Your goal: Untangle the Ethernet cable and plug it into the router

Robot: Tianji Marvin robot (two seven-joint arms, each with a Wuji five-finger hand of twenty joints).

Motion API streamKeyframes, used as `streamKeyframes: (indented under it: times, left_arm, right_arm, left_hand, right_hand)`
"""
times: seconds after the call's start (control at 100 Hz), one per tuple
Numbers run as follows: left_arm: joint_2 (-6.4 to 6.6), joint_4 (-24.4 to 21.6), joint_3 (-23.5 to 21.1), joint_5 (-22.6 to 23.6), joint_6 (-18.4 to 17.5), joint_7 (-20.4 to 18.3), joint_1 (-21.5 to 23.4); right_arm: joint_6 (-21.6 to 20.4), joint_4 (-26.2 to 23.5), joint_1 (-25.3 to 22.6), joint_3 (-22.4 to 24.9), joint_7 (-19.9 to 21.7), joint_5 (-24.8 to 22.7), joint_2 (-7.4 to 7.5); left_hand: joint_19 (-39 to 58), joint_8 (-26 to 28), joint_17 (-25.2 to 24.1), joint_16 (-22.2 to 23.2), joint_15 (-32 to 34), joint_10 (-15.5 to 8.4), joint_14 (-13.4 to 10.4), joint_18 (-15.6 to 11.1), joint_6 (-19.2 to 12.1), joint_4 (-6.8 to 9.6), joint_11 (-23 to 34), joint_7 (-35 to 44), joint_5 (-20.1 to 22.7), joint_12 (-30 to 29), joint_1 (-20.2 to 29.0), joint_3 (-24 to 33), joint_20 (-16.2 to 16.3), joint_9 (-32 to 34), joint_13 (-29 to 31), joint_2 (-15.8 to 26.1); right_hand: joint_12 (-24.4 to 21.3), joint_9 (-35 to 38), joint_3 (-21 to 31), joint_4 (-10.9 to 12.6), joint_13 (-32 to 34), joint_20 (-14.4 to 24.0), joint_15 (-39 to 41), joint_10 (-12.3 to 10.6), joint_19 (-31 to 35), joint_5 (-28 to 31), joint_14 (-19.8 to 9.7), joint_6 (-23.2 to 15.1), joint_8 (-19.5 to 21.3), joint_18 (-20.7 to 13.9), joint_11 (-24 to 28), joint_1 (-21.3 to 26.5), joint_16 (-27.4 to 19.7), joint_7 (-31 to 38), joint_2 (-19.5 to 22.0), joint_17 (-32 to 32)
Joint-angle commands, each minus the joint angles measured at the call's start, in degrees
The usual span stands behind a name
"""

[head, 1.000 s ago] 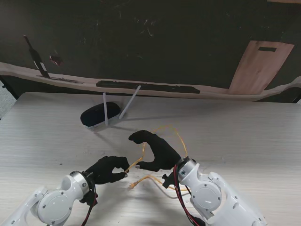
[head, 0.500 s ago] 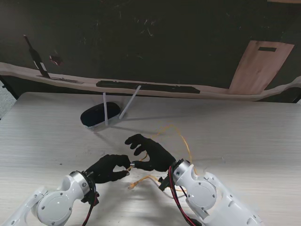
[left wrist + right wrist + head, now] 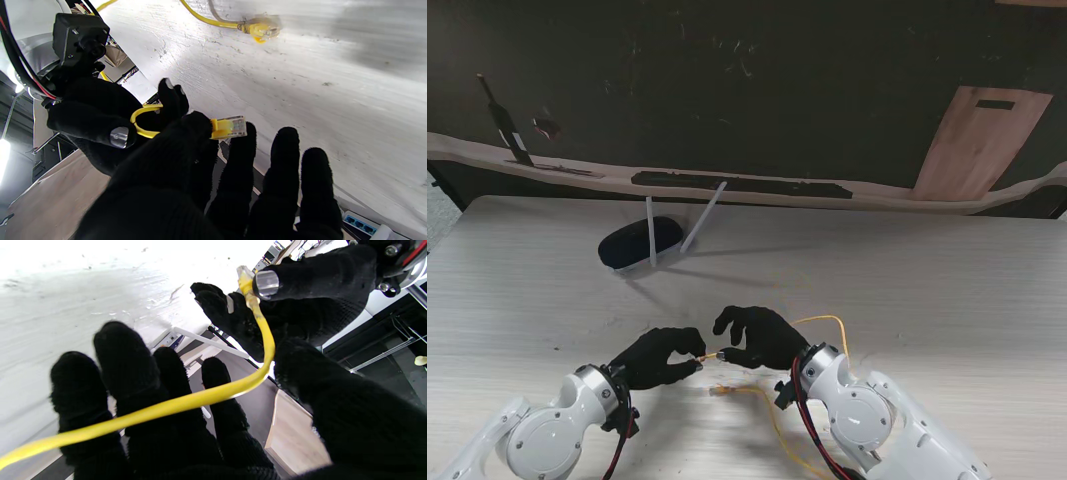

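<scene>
The yellow Ethernet cable (image 3: 827, 321) loops around the right side of my right hand (image 3: 760, 337) and trails nearer to me. My left hand (image 3: 662, 357) is part open at one plug (image 3: 230, 126), its clear tip between thumb and fingers. Close beside it, my right hand has the cable (image 3: 186, 400) running across its fingers, with the thumb against it just behind that plug (image 3: 245, 276). The other plug (image 3: 720, 390) (image 3: 262, 28) lies loose on the table between my wrists. The dark router (image 3: 632, 245) with two white antennas stands farther off to the left, its ports (image 3: 360, 226) visible.
The pale wooden table (image 3: 947, 290) ends at a far edge with a dark wall behind it. A wooden board (image 3: 977, 140) leans at the far right. My right arm's red and black wiring (image 3: 812, 440) runs beside the slack cable.
My right hand has lowered and drawn nearer to me beside the left hand. The cable arch beyond it has dropped to a low loop on its right. The left hand has stayed put.
</scene>
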Motion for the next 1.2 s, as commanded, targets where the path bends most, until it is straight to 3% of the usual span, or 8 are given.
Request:
streamKeyframes:
  times: [0.0, 0.12, 0.23, 0.38, 0.61, 0.74, 1.02, 1.19]
  left_arm:
    - [-0.13, -0.2, 0.2, -0.4, 0.3, -0.8, 0.4]
    - [-0.20, -0.2, 0.2, -0.4, 0.4, -0.5, 0.4]
    - [-0.24, -0.2, 0.3, -0.4, 0.5, -0.4, 0.3]
    - [-0.24, -0.1, 0.6, -0.3, 0.8, -0.3, 0.1]
    - [-0.79, 0.4, 1.0, 1.5, 0.9, 3.0, 0.3]
    - [-1.17, 0.9, 0.5, 1.7, -0.4, 5.2, 1.0]
    - [-3.42, 3.9, 2.0, 6.9, -3.3, 19.8, 1.8]
    - [-3.37, 5.4, 2.9, 13.8, -4.1, 24.2, 1.6]
  right_arm:
    - [0.2, -0.4, -0.2, -0.2, 1.5, 0.1, 0.24]
    - [0.0, -0.3, 0.3, -0.6, 2.0, -0.4, 0.40]
    - [-0.2, -0.2, 0.6, -0.9, 2.2, -0.9, 0.48]
    - [0.2, -0.1, 0.9, -1.3, 2.1, -0.5, 0.37]
    - [4.0, -1.5, 0.4, -1.1, 3.5, -1.3, 0.72]
    - [8.8, -2.8, -0.3, -0.5, 5.1, 1.3, 0.67]
    - [18.0, -4.0, -1.3, 0.5, 4.9, 10.0, -0.74]
    - [21.9, -4.8, -1.9, 1.3, 3.2, 13.8, -1.78]
  left_hand:
    - [2.2, 2.5, 0.4, 1.0, 1.2, 0.8, 1.5, 1.1, -0.4, 1.25, 1.4, 5.9, -0.1, 1.1, 2.4, -0.6, 1.1, 0.3, 1.1, 2.7]
    - [2.5, 2.7, 0.6, 1.2, 1.5, 0.8, 1.7, 1.2, -0.3, 1.27, 1.5, 6.0, 0.1, 1.2, 2.4, -1.0, 1.3, 0.5, 1.3, 2.7]
    - [2.6, 2.8, 0.6, 1.3, 1.6, 0.8, 1.7, 1.3, -0.4, 1.31, 1.6, 6.1, 0.2, 1.3, 2.4, -1.1, 1.3, 0.6, 1.3, 2.7]
    - [2.6, 2.9, 0.5, 1.3, 1.6, 0.8, 1.8, 1.3, -0.4, 1.36, 1.6, 6.1, 0.3, 1.3, 2.4, -1.2, 1.4, 0.7, 1.3, 2.6]
    - [2.8, -0.7, 0.4, 1.4, 1.8, 0.8, 2.1, 1.4, -1.8, 1.32, 1.4, 3.5, 1.1, 1.2, -0.2, -3.1, 1.6, 0.9, 1.3, 2.3]
    - [1.9, -7.9, -0.5, 0.9, 0.6, -0.2, 1.6, 1.0, -1.9, 2.33, -2.0, -10.0, -0.6, -0.4, -8.6, -6.3, 1.1, -3.2, -0.1, 4.5]
    - [1.8, -9.2, -1.1, 0.8, 0.4, 0.3, 1.5, 1.9, -2.0, 1.71, -3.3, -19.7, 3.8, -2.1, -10.5, -5.8, 1.0, -2.1, -0.3, 5.6]
    - [2.7, -7.7, 0.2, 0.6, 1.6, -0.7, 0.7, 2.4, -1.9, 1.15, -2.5, -20.7, 3.8, -2.4, -19.0, 4.7, 1.6, -1.2, 1.7, 2.0]
  right_hand:
    - [0.6, 4.5, 1.7, 1.6, 3.2, -0.6, 7.4, 2.4, 5.3, 4.2, -0.7, 0.6, 0.4, 3.9, 2.0, 1.7, 1.6, 0.5, 1.4, 4.9]
    - [0.5, 9.0, 2.5, 1.9, 3.6, -1.4, 16.9, 2.3, 10.5, 8.5, -3.2, -0.2, 0.8, 3.6, 3.4, 3.8, 4.4, 1.8, 1.2, 11.5]
    - [0.3, 11.4, 1.6, -4.4, 3.7, -3.8, 22.9, 1.7, 15.6, 9.3, -5.5, -2.2, -9.6, 3.0, 4.7, 7.6, 7.3, 8.7, 0.4, 16.3]
    - [0.5, 14.1, -1.8, -6.2, 3.9, -2.3, 28.6, 1.0, 21.6, 8.9, -7.7, -5.7, -13.1, 0.7, 6.7, 14.4, 10.6, 17.1, 2.4, 19.8]
    - [2.5, 16.9, -1.1, -5.3, 4.1, 3.6, 33.3, 1.4, 27.8, 11.5, -12.9, -6.5, -7.0, -6.7, 13.6, 19.3, 14.0, 19.2, 1.2, 21.7]
    - [4.6, 16.9, -1.0, -5.1, 4.3, 6.0, 35.4, 2.5, 29.6, 11.6, -15.0, -4.5, -5.6, -8.8, 16.9, 20.5, 15.4, 18.7, 1.1, 22.3]
    - [6.3, 18.2, -0.9, -4.9, 4.3, 7.8, 37.3, 4.1, 31.1, 12.1, -15.7, -1.0, -5.8, -9.5, 18.6, 21.2, 16.6, 18.1, 0.9, 22.6]
    - [6.6, 18.7, -1.0, -4.9, 4.3, 8.4, 37.7, 4.8, 31.4, 12.2, -15.4, 0.4, -6.2, -9.2, 18.7, 21.6, 17.0, 18.1, 1.0, 22.6]
